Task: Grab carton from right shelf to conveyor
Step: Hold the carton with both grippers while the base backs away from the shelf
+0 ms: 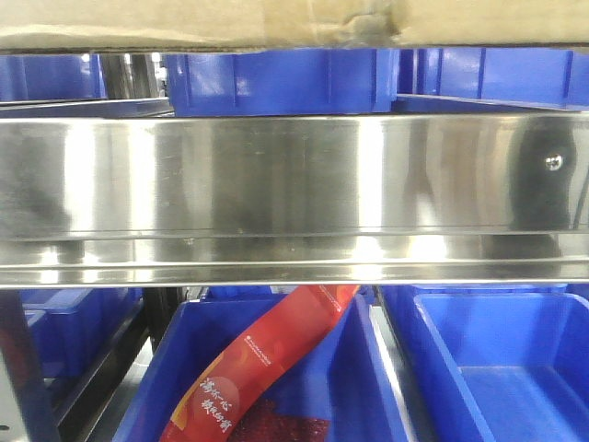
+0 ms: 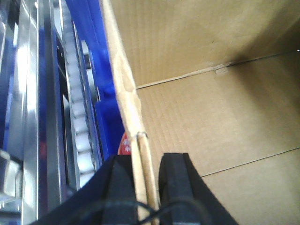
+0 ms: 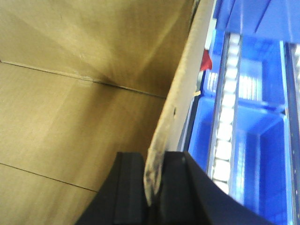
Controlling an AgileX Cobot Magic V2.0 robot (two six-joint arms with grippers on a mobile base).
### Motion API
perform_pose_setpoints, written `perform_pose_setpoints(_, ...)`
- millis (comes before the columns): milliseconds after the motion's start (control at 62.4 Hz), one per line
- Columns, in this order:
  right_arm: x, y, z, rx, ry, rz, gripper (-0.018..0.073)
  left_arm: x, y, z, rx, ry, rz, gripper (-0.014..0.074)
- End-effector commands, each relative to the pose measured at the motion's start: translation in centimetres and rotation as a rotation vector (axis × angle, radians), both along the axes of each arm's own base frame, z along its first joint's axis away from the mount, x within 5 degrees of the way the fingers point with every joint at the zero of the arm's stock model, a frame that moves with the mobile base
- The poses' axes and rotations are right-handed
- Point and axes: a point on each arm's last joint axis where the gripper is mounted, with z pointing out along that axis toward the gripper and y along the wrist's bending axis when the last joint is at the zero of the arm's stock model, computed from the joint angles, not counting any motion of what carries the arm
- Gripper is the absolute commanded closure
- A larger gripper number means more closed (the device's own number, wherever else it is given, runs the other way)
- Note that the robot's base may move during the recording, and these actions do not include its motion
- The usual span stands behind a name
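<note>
The carton (image 1: 294, 23) is a brown cardboard box, and only its lower edge shows along the top of the front view, above the right shelf's shiny steel rail (image 1: 276, 184). In the left wrist view my left gripper (image 2: 147, 161) is shut on the carton's doubled left wall, with the open inside of the carton (image 2: 211, 108) to its right. My right gripper (image 3: 152, 159) is shut on the carton's right wall edge, and the carton's inside (image 3: 70, 103) lies to its left. The conveyor is out of view.
Blue plastic bins (image 1: 276, 83) stand behind the rail, with more bins (image 1: 497, 368) below it. One lower bin holds a red package (image 1: 267, 368). White roller tracks (image 2: 77, 117) (image 3: 227, 117) run beside the carton on both sides, next to blue bins (image 3: 262, 140).
</note>
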Motion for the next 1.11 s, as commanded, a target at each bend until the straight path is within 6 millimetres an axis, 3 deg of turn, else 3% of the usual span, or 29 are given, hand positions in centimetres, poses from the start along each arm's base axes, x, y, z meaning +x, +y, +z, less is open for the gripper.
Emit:
perform_pose_setpoints(0,-0.11,0.12,0.7,0.035,-0.063,0.018,0.0626,-0.56,-0.56,0.81,-0.048,-0.052,-0.058,0.0612)
perform_pose_setpoints(1089,-0.11,0.15,0.71,0.038,-0.063,0.019,0.0626,-0.58,-0.62,0.82,-0.05,-0.053,-0.061,0.0612)
